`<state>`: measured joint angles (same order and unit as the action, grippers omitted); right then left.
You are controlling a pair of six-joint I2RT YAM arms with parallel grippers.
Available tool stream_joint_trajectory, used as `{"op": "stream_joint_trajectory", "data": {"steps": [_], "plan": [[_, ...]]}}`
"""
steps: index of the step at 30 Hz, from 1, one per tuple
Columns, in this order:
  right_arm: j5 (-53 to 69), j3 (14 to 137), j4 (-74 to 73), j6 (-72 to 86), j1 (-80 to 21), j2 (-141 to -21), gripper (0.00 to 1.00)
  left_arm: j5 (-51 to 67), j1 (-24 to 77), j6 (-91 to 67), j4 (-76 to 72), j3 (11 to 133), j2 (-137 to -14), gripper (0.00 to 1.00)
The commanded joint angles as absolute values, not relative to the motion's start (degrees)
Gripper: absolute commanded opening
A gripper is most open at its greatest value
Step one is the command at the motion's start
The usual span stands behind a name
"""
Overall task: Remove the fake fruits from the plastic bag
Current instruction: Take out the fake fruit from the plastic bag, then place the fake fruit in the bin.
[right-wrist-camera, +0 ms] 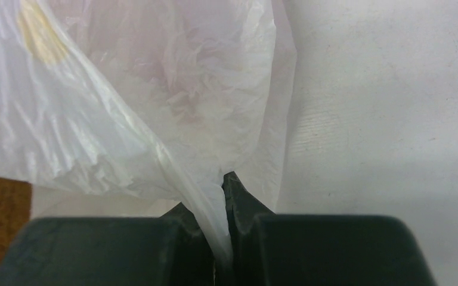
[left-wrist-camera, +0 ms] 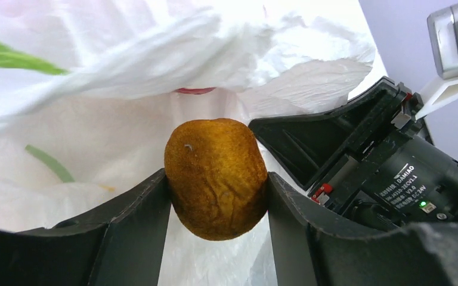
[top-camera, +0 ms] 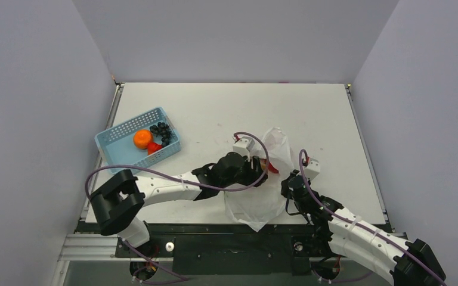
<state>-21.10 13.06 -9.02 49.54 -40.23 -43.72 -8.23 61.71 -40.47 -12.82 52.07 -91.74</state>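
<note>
Plastic bag [top-camera: 256,205] lies crumpled at 6 o'clock on the table [top-camera: 214,107]; the blue basket [top-camera: 128,122] at 9 o'clock holds an orange [top-camera: 142,138], a grape bunch [top-camera: 162,132] and a red piece [top-camera: 153,149]. The right gripper [right-wrist-camera: 223,185] pinches a fold at the bag's 3 o'clock edge. The left gripper [left-wrist-camera: 216,179], at the bag's mouth, clamps 1 yellowish-brown fruit [left-wrist-camera: 214,161].

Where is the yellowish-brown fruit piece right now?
In the left wrist view, the yellowish-brown fruit sits clamped in the left gripper, at the mouth of the plastic bag.
</note>
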Motion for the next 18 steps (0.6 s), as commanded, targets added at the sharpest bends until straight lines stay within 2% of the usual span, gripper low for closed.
{"op": "stream_joint_trajectory", "data": {"steps": [1,5,11,15,18], "plan": [[-24.3,12.6,-7.2,49.2,-41.2,-41.9,0.0,-5.3,58.5,-43.6,-17.3,47.7,-83.5,0.31],[-24.5,12.5,-7.2,49.2,-41.7,-41.5,0.0,-5.2,54.1,-43.0,-14.2,42.5,-74.5,0.31],[-24.8,12.5,-7.1,49.1,-42.3,-41.3,0.0,-5.0,44.1,-39.0,0.3,37.3,-60.3,0.3],[-25.1,12.3,-7.0,49.2,-42.7,-40.9,0.0,-2.5,32.9,-35.0,10.3,36.1,-49.4,0.31],[-24.8,12.4,-6.7,48.7,-43.0,-41.3,0.0,0.8,22.3,-29.2,14.1,37.3,-46.4,0.33]]}}
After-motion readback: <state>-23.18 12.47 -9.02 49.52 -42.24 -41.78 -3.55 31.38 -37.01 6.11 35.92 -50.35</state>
